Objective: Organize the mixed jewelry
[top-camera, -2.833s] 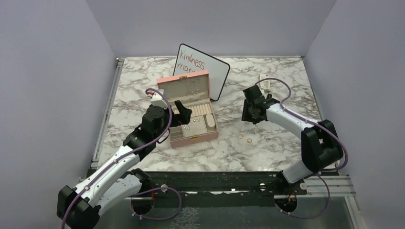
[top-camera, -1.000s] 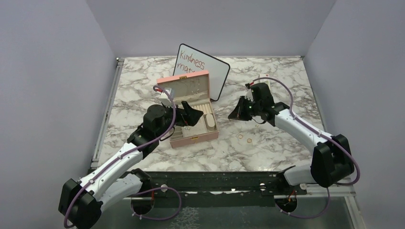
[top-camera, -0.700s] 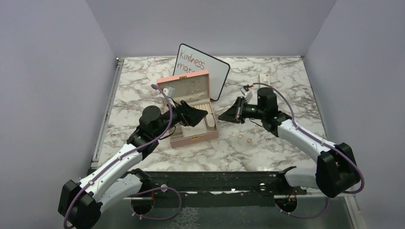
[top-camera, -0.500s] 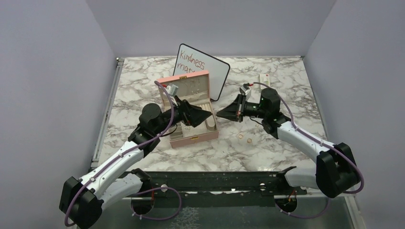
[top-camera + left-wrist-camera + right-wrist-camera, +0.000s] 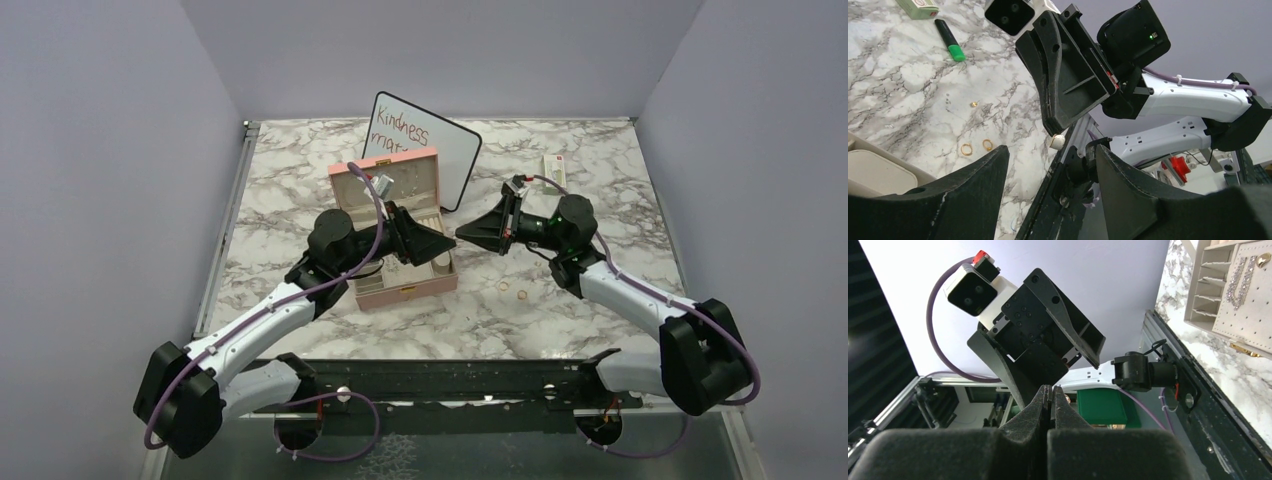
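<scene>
The open pink box (image 5: 413,288) stands mid-table. My left gripper (image 5: 443,247) hangs open and empty above its right side, pointing right; in the left wrist view its fingers (image 5: 973,180) spread wide around the gap (image 5: 1051,148). My right gripper (image 5: 462,236) faces it tip to tip, lifted off the table. It is shut on a tiny white pearl-like earring (image 5: 1058,142) at its tip (image 5: 1048,388). Two gold rings (image 5: 504,287) lie on the marble right of the box and also show in the left wrist view (image 5: 966,149). A small gold bit (image 5: 973,104) lies farther off.
A whiteboard (image 5: 440,150) with writing leans behind the box. A white-green packet (image 5: 553,165) and a green marker (image 5: 950,42) lie at the back right. The box lid (image 5: 1243,300) holds sparkly earrings. A metal rail (image 5: 480,375) runs along the near edge.
Both grippers lifted and swung toward each other. The left one moved right from over the box and partly closed; the right one moved left, until their tips nearly meet.
</scene>
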